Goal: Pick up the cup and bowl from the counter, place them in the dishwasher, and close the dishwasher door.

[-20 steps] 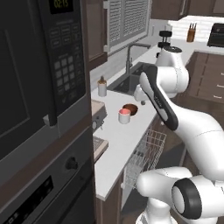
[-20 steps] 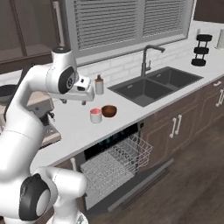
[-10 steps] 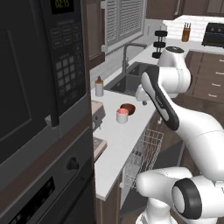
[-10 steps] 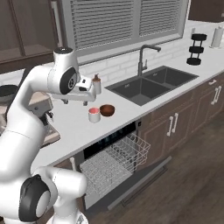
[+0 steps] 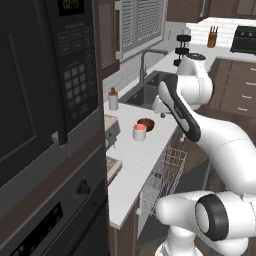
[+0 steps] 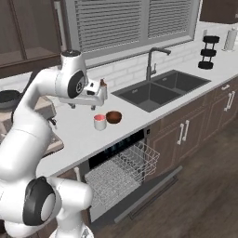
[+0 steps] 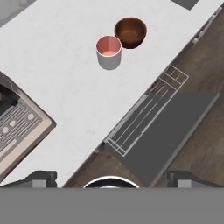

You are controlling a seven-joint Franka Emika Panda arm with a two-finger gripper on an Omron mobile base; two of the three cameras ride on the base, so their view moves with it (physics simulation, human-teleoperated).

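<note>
The white cup (image 7: 108, 51) with its pink inside stands on the white counter (image 7: 57, 65), and the dark reddish-brown bowl (image 7: 130, 32) touches its side. The base views also show the cup (image 6: 99, 122) (image 5: 139, 132) and the bowl (image 6: 114, 116) (image 5: 146, 123). My gripper (image 6: 83, 106) (image 5: 159, 112) (image 7: 113, 178) hangs above the counter, up and to one side of the cup, open wide and holding nothing. Below the counter edge the dishwasher door (image 6: 148, 195) (image 7: 175, 127) lies dropped open, with the pale wire rack (image 6: 116, 172) (image 5: 167, 170) pulled out over it.
A grey bottle with a brown cap (image 5: 113, 100) stands behind the cup near the wall. The double sink (image 6: 158, 90) with its faucet lies to the right. A boxy appliance (image 7: 17, 127) sits on the counter to the left. The black wall oven (image 5: 45, 125) stands close on the left.
Both base views have slid a little, so the camera has moved. Cup and bowl stay where they were on the counter. The jaws remain open.
</note>
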